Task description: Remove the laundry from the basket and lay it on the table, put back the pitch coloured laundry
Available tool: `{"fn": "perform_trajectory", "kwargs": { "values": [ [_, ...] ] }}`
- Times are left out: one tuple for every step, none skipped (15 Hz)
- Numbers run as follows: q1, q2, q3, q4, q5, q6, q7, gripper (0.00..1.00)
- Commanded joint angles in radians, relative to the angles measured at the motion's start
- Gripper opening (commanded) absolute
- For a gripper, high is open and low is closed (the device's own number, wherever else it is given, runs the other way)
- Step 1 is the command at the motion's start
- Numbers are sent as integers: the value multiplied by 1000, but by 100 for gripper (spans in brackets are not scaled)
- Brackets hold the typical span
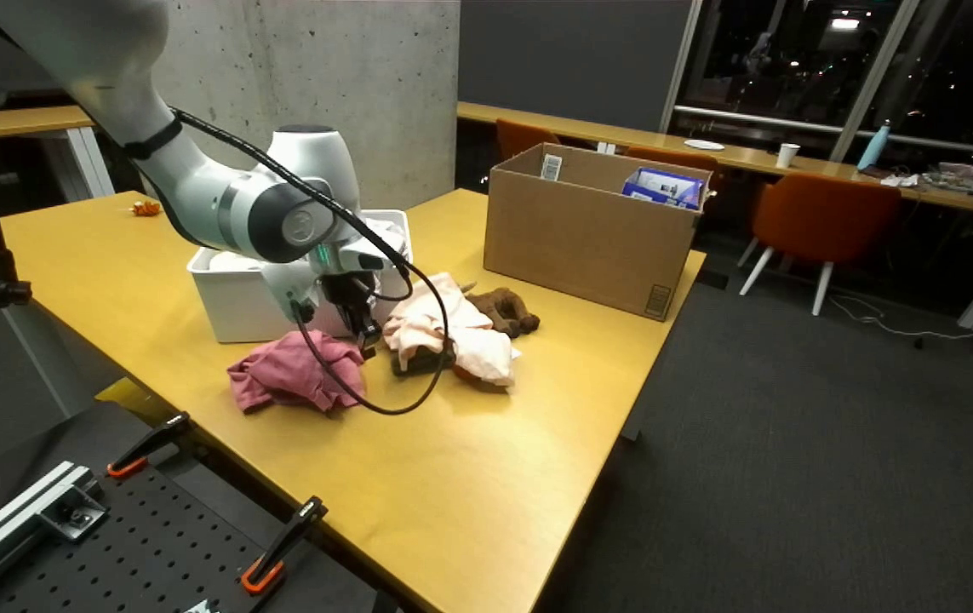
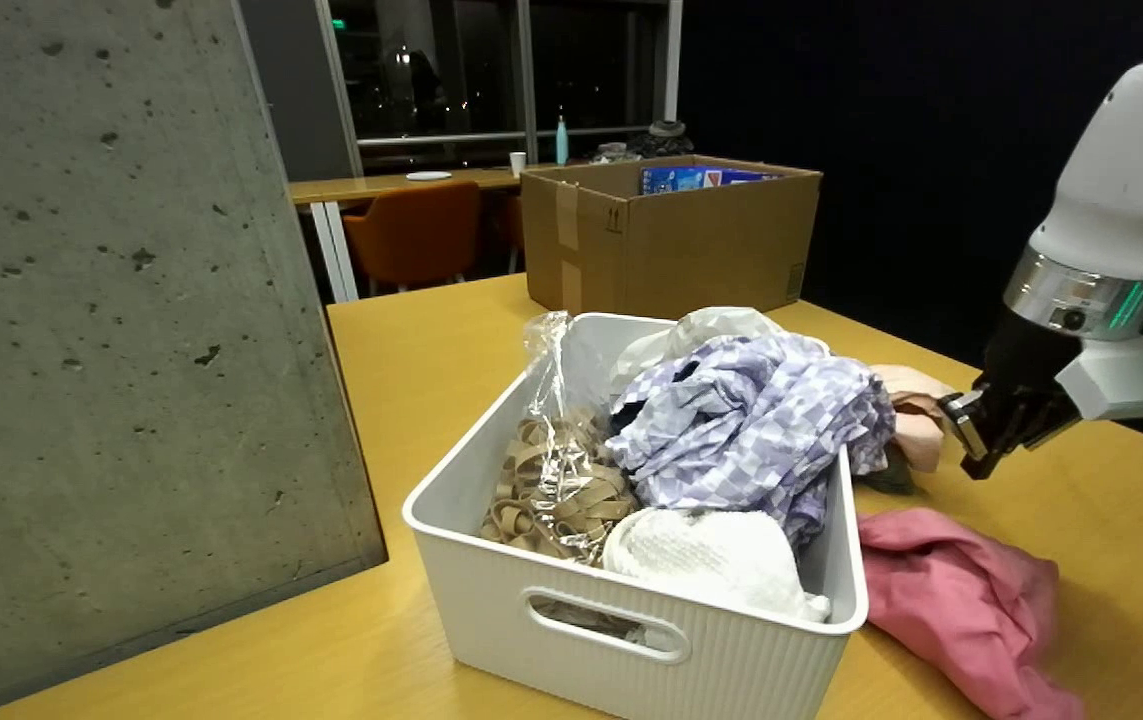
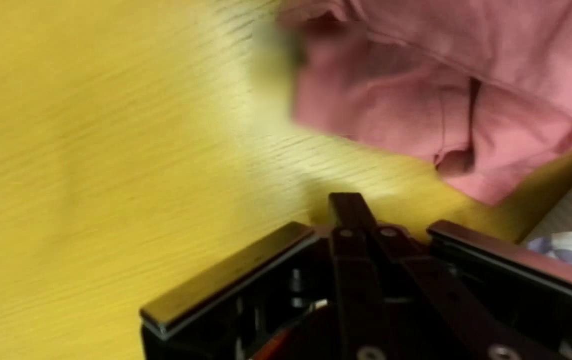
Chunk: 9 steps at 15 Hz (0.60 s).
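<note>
Gripper (image 1: 368,342) hangs near the pink cloth (image 1: 290,368).

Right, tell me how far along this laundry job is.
Looks partly done: the pink cloth and peach cloth are out on the table. In hand: nothing visible; the gripper looks shut, near both. Left: the purple-checked cloth and white cloth are in the basket; the peach cloth, if that is the "pitch" piece, needs putting back.

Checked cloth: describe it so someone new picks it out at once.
In an exterior view, find the white basket on the yellow table. Inside, the checked cloth lies bunched over one rim, beside a clear bag of tan strips and a white cloth. Its lavender and white checks set it apart from both.
</note>
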Motion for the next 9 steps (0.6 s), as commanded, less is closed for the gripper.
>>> {"fn": "perform_trajectory", "kwargs": {
  "values": [
    [33,-100,-83,-87,-69,3,100,0],
    [33,-121,-100,-96,-89,-4,121,0],
    [29,-137,-115,-99,-113,-11,143,0],
    [22,-151,-127,-100,-136,-18,161,26],
    [5,-159,-135,-92,-155,-21,166,28],
    [-11,-161,-138,-79,-164,-23,172,34],
    [-41,-160,-124,-57,-146,-28,149,40],
    [-66,-157,-113,-30,-129,-40,129,48],
    [-86,-149,-107,-5,-119,-47,122,55]
  ]
}}
